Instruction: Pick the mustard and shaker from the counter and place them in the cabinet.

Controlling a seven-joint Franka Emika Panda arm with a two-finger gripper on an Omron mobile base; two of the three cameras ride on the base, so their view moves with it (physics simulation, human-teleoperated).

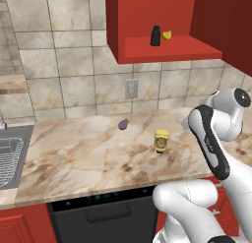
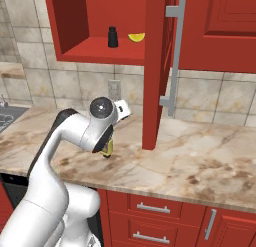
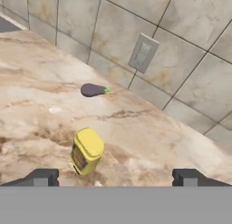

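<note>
1. Holding our gripper [image 3: 115, 177] with its two dark fingertips [image 3: 41, 177] spread wide apart, we are gripping nothing; bare counter is showing between them in the hand view.
2. We are seeing the mustard [image 3: 87, 151] standing upright on the counter [image 3: 41, 114], just beyond the fingertips and nearer the one at the left of the hand view, not touching either. Its flat yellow end is facing the camera and its darker label is showing on one side.
3. We are finding the same mustard [image 1: 161, 140] in the left base view, out in the open on the marble, well apart from the wall; in the right base view the arm is hiding most of the bottle [image 2: 106, 149].
4. We are noting a small purple eggplant [image 3: 93, 90] lying on the counter beyond the mustard, near the tiled wall, below a wall outlet [image 3: 142, 52].
5. We are logging the shaker [image 1: 155, 36] standing upright in the open niche of the cabinet [image 1: 147, 13], with a lemon piece [image 1: 167, 35] just beside it.
6. We are noting a sink [image 1: 10, 156] at the counter's left end.
</note>
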